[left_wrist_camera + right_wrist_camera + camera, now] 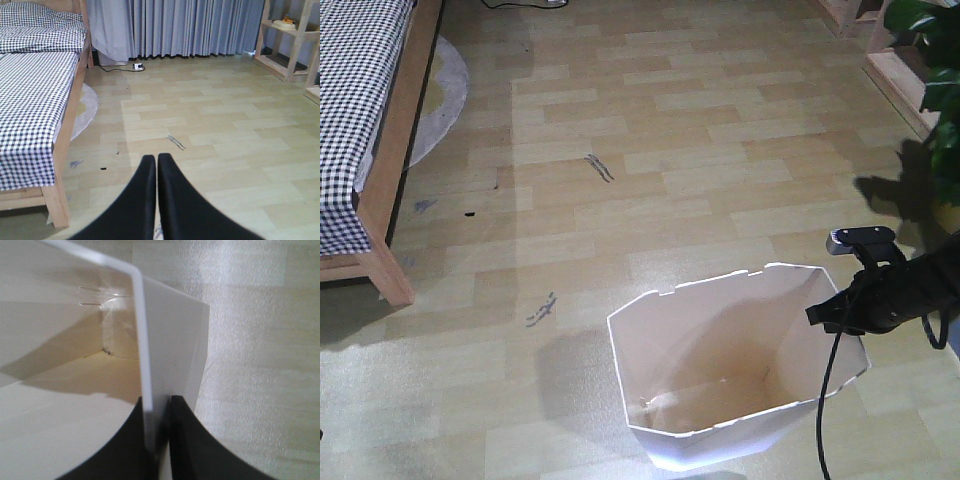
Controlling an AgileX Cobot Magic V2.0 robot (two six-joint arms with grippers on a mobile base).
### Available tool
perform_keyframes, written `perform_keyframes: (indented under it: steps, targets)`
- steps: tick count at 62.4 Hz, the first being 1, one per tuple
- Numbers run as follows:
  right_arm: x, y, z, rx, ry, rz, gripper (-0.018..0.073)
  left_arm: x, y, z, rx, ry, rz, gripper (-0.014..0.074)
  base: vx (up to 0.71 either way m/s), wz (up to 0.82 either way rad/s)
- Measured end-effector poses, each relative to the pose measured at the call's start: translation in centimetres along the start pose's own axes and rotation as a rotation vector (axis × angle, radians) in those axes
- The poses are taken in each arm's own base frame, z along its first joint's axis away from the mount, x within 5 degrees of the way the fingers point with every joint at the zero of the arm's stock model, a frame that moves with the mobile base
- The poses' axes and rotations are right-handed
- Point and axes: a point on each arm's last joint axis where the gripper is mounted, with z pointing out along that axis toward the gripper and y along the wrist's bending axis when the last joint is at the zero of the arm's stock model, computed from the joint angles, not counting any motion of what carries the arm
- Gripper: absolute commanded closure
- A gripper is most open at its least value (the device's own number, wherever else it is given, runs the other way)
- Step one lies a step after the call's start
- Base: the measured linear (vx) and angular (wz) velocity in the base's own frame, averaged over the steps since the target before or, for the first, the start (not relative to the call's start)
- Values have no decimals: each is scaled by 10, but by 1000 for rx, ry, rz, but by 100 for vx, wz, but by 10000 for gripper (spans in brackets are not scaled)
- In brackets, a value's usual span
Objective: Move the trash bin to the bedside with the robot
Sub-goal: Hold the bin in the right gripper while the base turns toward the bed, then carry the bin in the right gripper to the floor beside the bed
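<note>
The trash bin (pixel 705 335), a white plastic tub with flat, angular facets, a thin polygonal rim with small notches and a smooth cream inside, is held up off the floor (pixel 670 180) at about 5 o'clock in the front view. It is well apart from the bed (pixel 395 170), which sits at 9 to 10 o'clock. The right gripper (pixel 159 405), matte black with 2 curved fingers, pinches the bin's thin wall at the rim on the 3 o'clock side, with 1 finger inside and 1 outside. A small black camera module (pixel 860 240) sits above that gripper, and a black cable (pixel 828 400) hangs down from it across the bin's rim. The left gripper (pixel 153 159) hangs over bare floor with its 2 tapered black fingers pressed together on nothing. The floor is pale wood-look plank with a faint sheen and a few dark scuffs. The bed has a light wooden frame and black-and-white checked bedding (pixel 30 80), and a round grey rug (pixel 445 95) lies partly under it. Pleated grey-blue curtains (pixel 190 27) hang at 12 o'clock in the left wrist view, and a wooden shelf (pixel 287 45) stands at 2 o'clock.
</note>
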Motion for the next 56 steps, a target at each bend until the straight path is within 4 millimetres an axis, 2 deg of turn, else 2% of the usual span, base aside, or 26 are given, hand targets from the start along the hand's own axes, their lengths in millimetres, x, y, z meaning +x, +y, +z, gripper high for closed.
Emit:
perform_keyframes:
  steps: [56]
  targets:
    - [0,0,0,0,0,0,566,0,0,0,0,0,0,602,38,13]
